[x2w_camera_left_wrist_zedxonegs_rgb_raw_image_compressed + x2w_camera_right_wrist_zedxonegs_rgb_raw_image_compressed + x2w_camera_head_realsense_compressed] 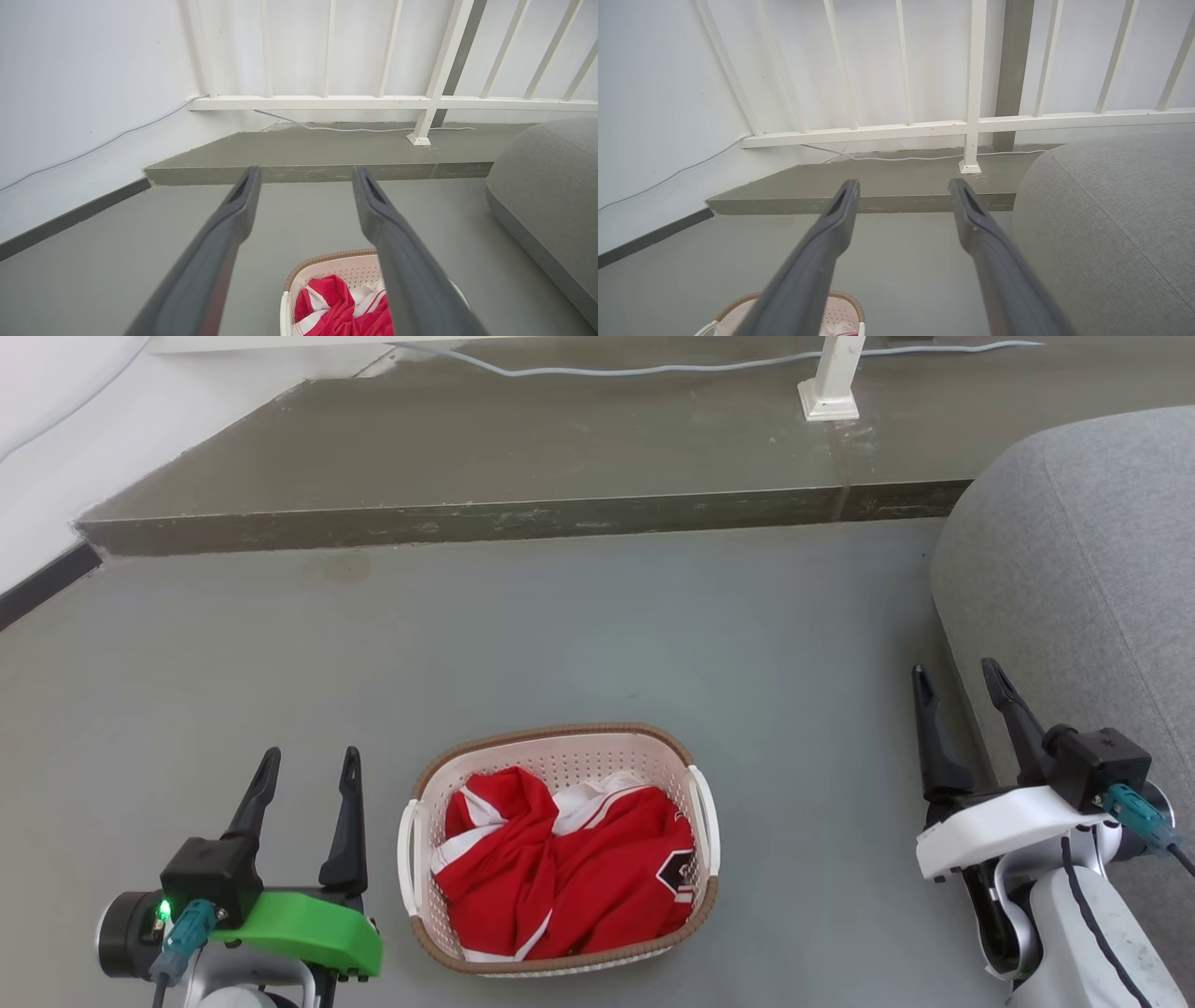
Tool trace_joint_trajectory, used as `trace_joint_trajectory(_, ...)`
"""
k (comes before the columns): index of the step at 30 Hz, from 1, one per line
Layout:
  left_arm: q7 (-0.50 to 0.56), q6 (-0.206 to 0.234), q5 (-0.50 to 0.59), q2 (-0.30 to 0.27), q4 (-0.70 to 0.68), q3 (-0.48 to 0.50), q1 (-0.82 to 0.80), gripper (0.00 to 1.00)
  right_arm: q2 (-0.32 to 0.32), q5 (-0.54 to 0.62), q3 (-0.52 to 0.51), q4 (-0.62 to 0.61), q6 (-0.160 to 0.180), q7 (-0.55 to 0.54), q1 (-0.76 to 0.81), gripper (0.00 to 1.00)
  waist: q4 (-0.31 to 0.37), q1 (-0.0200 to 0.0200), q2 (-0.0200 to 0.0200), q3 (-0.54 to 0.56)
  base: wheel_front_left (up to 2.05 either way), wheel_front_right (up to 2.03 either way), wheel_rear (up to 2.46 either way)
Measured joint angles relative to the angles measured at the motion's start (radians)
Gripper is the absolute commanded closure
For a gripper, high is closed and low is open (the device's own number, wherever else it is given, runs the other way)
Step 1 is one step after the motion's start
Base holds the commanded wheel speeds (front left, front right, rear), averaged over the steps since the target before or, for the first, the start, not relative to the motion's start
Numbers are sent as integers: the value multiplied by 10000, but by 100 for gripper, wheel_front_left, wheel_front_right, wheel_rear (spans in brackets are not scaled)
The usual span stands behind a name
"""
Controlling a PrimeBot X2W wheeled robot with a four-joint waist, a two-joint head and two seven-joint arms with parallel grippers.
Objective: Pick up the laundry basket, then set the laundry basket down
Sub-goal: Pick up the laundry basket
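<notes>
Laundry basket [560, 761], oval, cream-white perforated plastic with a brown woven-look rim, sits on the grey floor [653, 635] between the arms, holding a crumpled red and white garment [569, 873]; its long axis seems to run side to side. Left pincer [311, 756], spread wide and empty, is just beside its white left handle [408, 845]; right pincer [954, 670], also spread, stands well apart by the grey upholstered seat [1074, 569]
</notes>
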State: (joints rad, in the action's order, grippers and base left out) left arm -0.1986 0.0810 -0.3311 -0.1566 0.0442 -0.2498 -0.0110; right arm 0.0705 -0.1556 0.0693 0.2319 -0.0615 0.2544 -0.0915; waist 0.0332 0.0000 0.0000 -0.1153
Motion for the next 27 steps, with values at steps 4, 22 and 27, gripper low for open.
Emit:
trace_joint_trajectory(4, 79, 2, 6, -29, -205, 0, 141, 0, -2, 0, 23, -36, 0, -2, 0, 0, 15, 0, 0, -45, 0, 0, 0)
trace_joint_trajectory(22, 439, 73, 15, -107, -780, -35, 162, 0, -17, -33, 96, -173, -2, -144, -87, 0, 55, 0, 0, -740, 0, 0, 0)
trace_joint_trajectory(27, 604, 73, 15, -128, -917, -48, 114, 0, -36, -50, 115, -261, -2, -257, -296, 0, 57, 0, 0, -1237, 0, 0, 0)
